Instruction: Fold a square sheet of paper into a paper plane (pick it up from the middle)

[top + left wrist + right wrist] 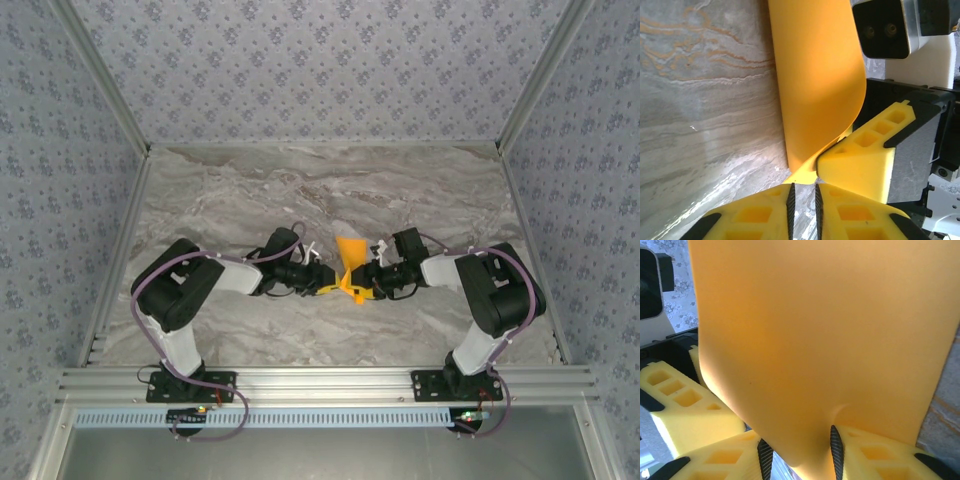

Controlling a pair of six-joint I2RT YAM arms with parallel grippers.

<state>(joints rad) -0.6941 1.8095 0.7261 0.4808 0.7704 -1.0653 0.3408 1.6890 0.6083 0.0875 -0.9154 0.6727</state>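
The square sheet of paper point(350, 250) is bright orange and stands curled up off the table between the two arms. In the left wrist view the paper point(815, 75) bends down to a tip just ahead of my left gripper point(803, 189). Its jaws stand a narrow gap apart with bare table between them. One yellow finger point(865, 155) of the right gripper presses the paper's curl from the right. In the right wrist view the paper point(815, 340) bulges between the pads of my right gripper point(799, 452), which is part open around the curl. The left point(335, 288) and right point(362, 285) grippers meet tip to tip at mid-table.
The marble table point(300, 190) has patterned walls on three sides, with metal posts at the corners. An aluminium rail point(320, 380) with both arm bases runs along the near edge. The left arm's finger point(685, 405) sits close beside the right gripper.
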